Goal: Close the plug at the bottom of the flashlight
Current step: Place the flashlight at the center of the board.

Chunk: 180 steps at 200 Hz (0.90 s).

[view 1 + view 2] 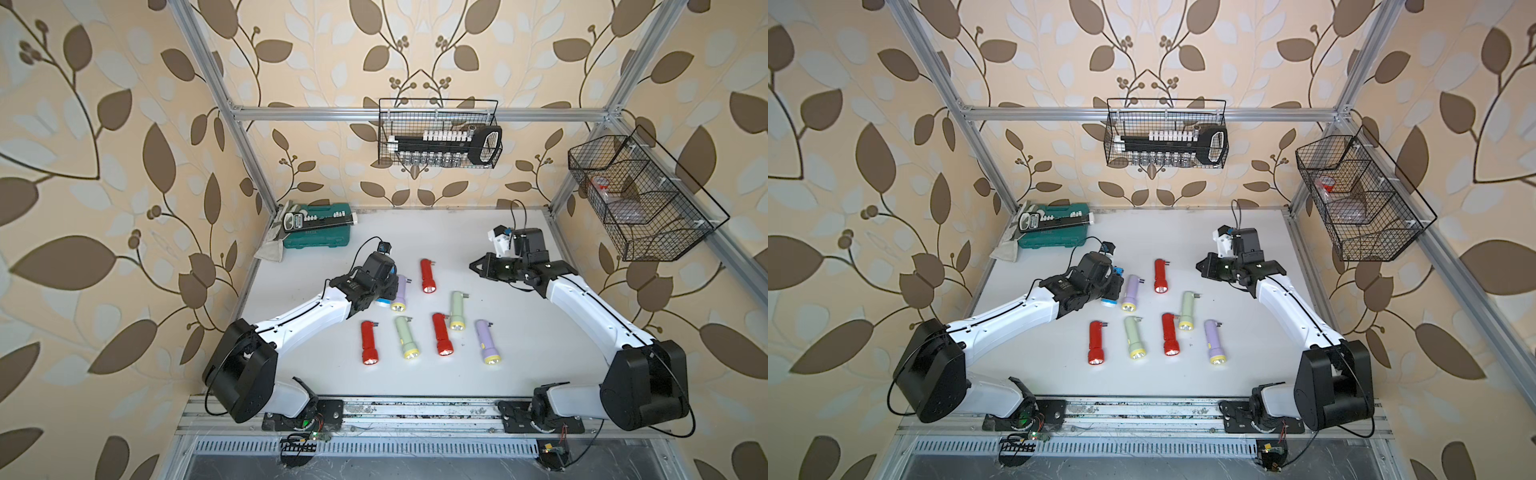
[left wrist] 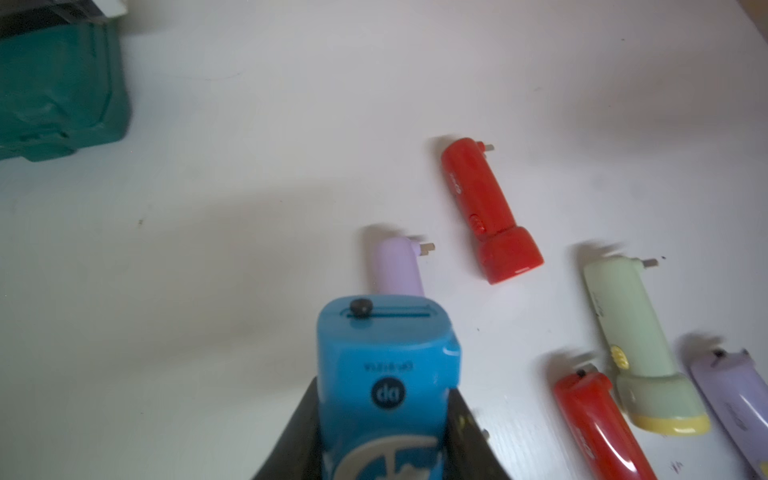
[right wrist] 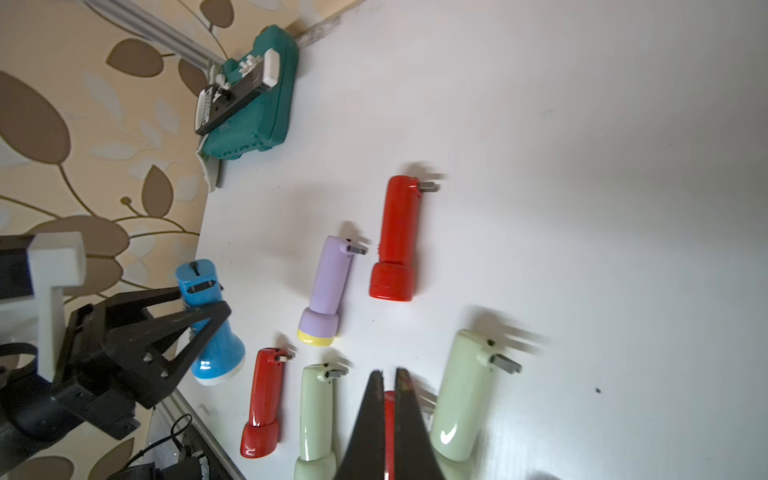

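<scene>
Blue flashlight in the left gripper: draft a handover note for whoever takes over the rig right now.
Left gripper: shut on the blue flashlight, head down, plug end up.
Right gripper: shut, empty, hovers above the table.
Done: no prongs stick out of the blue one's end, so its plug looks folded in.
Left: seven more lie on the table, prongs out: three red flashlights, two green flashlights, two purple flashlights.
</scene>
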Available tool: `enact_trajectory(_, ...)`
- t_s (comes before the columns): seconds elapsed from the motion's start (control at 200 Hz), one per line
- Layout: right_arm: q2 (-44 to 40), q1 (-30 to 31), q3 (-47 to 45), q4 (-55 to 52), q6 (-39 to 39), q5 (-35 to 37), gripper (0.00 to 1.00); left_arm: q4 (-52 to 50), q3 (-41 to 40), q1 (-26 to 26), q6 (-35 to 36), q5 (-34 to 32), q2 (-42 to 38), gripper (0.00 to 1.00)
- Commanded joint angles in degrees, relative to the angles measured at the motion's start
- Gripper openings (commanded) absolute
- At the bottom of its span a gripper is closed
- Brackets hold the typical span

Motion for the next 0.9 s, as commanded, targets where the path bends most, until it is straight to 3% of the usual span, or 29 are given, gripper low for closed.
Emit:
enact_trajectory(0.0,-1.61,-4.16,-3.09,5.06,5.46,-6.73,0.0,-6.66,8.0,1.4,2.55,-7.8,4.54,0.0)
enact_trajectory(0.095,-2.66,-4.44,-3.77,3.93,3.82,-3.45,0.0,-12.18,13.38,5.87,-1.36,-1.06,9.37,0.0)
enact_trajectory(0.23,-3.46,-4.63,-5.09,4.19,3.0,-1.12,0.01,-9.53,14.67,12.9,-4.88,8.2,15.28,0.0)
enact_trajectory(0.27,-3.79,-4.63,-5.4,4.07,2.71,-0.73,0.06,-9.58,15.62,14.76,-5.67,9.68,17.48,0.0)
enact_trajectory(0.43,-5.22,-4.6,-6.3,3.88,1.65,1.8,0.55,-13.25,22.67,16.54,-4.84,11.69,26.26,0.0)
enact_trajectory(0.45,-5.33,-4.7,-6.38,3.88,1.55,1.93,0.65,-13.8,23.57,16.54,-4.66,11.53,27.11,0.0)
enact_trajectory(0.485,-5.51,-4.66,-6.45,3.89,1.51,2.13,0.94,-14.52,24.81,16.54,-4.27,11.4,28.34,0.0)
enact_trajectory(0.495,-5.53,-4.61,-6.47,3.92,1.55,2.13,0.97,-14.73,25.12,16.54,-4.18,11.3,28.63,0.0)
enact_trajectory(0.6,-5.97,-4.68,-7.48,5.98,2.06,0.53,0.98,-16.6,27.96,16.54,-3.34,10.96,31.38,0.0)
enact_trajectory(0.71,-5.98,-4.66,-8.11,7.03,2.43,0.43,0.98,-17.65,29.74,16.79,-3.13,10.91,33.45,0.15)
enact_trajectory(0.895,-6.1,-4.51,-7.94,6.93,3.6,0.72,0.98,-21.45,33.89,17.29,-2.45,10.05,37.61,0.23)
